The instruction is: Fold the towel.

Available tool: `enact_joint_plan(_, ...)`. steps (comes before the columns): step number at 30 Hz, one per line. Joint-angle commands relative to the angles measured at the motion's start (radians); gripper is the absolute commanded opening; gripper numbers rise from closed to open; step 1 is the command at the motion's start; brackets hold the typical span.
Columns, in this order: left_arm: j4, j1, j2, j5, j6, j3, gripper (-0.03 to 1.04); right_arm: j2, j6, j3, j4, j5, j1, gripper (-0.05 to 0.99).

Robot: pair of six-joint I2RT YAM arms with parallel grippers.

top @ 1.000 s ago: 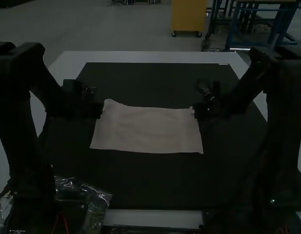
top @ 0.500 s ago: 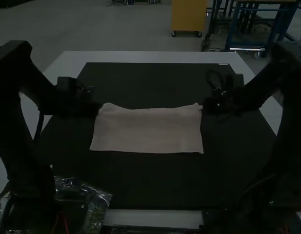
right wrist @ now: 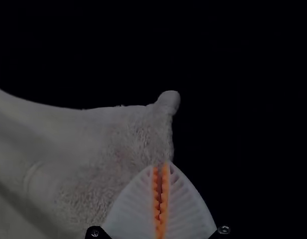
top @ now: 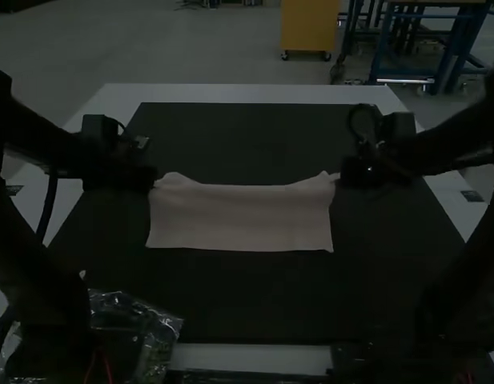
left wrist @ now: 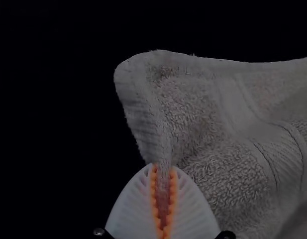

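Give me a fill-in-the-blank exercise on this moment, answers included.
The left pincer grips the towel near its ____ left corner, not its near left one.
The right pincer grips it near its far ____ corner.
The left pincer's pads are coloured ____.

Missing words: far; right; orange.

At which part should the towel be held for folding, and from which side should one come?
Best at its two far corners: the towel is wide, and its far edge dips between them, so one grip would likely skew it. Left tool from the left end, right tool from the right, as they pinch it now.
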Motion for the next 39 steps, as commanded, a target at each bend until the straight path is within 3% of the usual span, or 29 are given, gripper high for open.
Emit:
enact_joint_plan(1, -0.039, 0.008, -0.064, -0.006, 0.044, -0.002, 0.02, -0.058, -0.019, -0.014, -0.029, -0.022, -0.015, -0.02)
enact_joint_plan(12, -0.236, 0.011, -0.147, -0.05, 0.122, -0.012, 0.02, -0.12, -0.091, -0.063, -0.214, -0.045, -0.012, -0.02)
enact_joint_plan(18, -0.249, 0.005, -0.165, -0.102, 0.139, -0.067, 0.02, -0.126, -0.101, -0.118, -0.227, -0.042, -0.007, -0.02)
enact_joint_plan(23, -0.278, 0.005, -0.185, -0.115, 0.156, -0.107, 0.02, -0.126, -0.113, -0.151, -0.236, -0.032, -0.007, -0.02)
enact_joint_plan(30, -0.237, 0.005, -0.202, -0.131, 0.17, -0.16, 0.02, -0.121, -0.113, -0.197, -0.227, 0.017, -0.005, -0.02)
enact_joint_plan(31, -0.234, 0.005, -0.202, -0.136, 0.171, -0.162, 0.02, -0.121, -0.114, -0.201, -0.227, 0.032, -0.004, 0.0)
enact_joint_plan(32, -0.232, 0.005, -0.202, -0.141, 0.174, -0.164, 0.02, -0.12, -0.113, -0.204, -0.225, 0.044, -0.005, 0.1)
enact_joint_plan(36, -0.223, 0.007, -0.202, -0.162, 0.197, -0.174, 0.39, -0.126, -0.144, -0.211, -0.237, 0.07, -0.01, 0.56)
enact_joint_plan(38, -0.217, 0.013, -0.204, -0.165, 0.208, -0.18, 0.79, -0.135, -0.144, -0.204, -0.237, 0.072, -0.012, 0.85)
enact_joint_plan(39, -0.219, 0.017, -0.208, -0.167, 0.216, -0.183, 0.94, -0.143, -0.148, -0.201, -0.239, 0.069, -0.013, 0.92)
